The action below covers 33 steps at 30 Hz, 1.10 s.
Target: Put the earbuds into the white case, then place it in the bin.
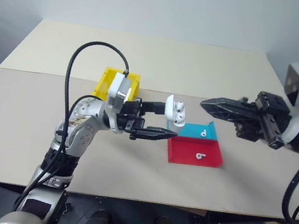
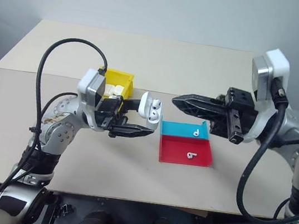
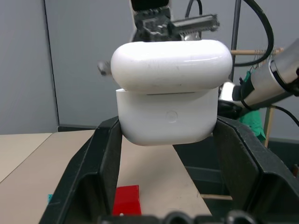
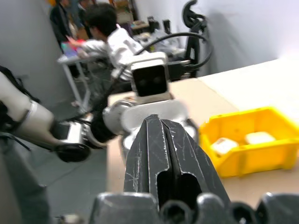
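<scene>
Left gripper (image 1: 158, 123): two black ribbed fingers pinch the white case (image 1: 175, 112), a small glossy pebble-shaped plastic shell. The case is clamped by its lower half with its hinged lid tipped open, held in the air above the matte beige tabletop (image 1: 34, 128). In the left wrist view the smooth rounded lid stands wide open above the body, a faint round button mark on the front face.

Just beyond the left gripper's fingertips, on the table, lies a flat tray, its near half red (image 1: 195, 151) and its far half teal (image 1: 194, 131), thin plastic with raised edges. Each half carries one of the earbuds, tiny glossy white with rounded head and short stem: one (image 1: 200, 156) on red, one (image 1: 204, 134) on teal.

Right gripper (image 2: 178, 100): black scratched fingers pressed together, tips pointing at the case with a clear gap, holding nothing.

Behind the left gripper sits the bin (image 1: 108, 80), small bright yellow rectangular plastic with upright walls; pale pieces lie inside, their kind unclear.
</scene>
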Each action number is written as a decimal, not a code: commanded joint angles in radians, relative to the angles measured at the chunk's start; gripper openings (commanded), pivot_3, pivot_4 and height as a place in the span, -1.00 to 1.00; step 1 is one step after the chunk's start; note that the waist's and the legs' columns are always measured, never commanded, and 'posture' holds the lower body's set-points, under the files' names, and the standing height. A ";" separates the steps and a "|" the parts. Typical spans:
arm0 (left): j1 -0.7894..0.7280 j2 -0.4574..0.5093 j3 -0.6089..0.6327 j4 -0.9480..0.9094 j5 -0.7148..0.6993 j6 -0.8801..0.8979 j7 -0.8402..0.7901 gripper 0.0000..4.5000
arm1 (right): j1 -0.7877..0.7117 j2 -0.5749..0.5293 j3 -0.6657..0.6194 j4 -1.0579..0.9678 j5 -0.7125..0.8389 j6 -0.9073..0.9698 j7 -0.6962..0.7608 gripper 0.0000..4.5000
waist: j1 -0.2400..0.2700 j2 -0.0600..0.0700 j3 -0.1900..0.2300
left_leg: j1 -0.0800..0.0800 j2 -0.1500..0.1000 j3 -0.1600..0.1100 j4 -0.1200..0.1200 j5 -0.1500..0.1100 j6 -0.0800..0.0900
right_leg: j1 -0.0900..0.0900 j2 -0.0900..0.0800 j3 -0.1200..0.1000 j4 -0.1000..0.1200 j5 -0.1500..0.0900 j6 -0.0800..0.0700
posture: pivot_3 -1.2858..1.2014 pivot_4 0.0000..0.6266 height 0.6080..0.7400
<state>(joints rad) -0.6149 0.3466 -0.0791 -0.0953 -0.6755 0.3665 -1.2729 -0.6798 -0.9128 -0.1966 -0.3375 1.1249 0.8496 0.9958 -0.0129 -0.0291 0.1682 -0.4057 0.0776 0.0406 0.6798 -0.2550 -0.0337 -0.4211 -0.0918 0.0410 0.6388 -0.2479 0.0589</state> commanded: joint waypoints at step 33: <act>-0.009 -0.034 -0.014 0.046 0.032 -0.069 0.000 0.20 | -0.422 0.038 0.388 0.135 -0.548 -0.189 0.461 -0.98 | -0.001 0.000 0.000 | -0.001 0.000 0.000 0.001 0.000 0.000 | -0.001 0.000 0.000 0.002 0.000 0.000 | 0.03 -0.52 1.00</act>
<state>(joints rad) -0.6038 0.3153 -0.1297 -0.0246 -0.6166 0.3083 -1.2763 -1.1022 -0.8583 0.2159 -0.1768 0.5818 0.6629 1.4344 -0.0138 -0.0289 0.1682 -0.4064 0.0777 0.0410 0.6803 -0.2550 -0.0335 -0.4222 -0.0919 0.0408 0.6408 -0.2479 0.0589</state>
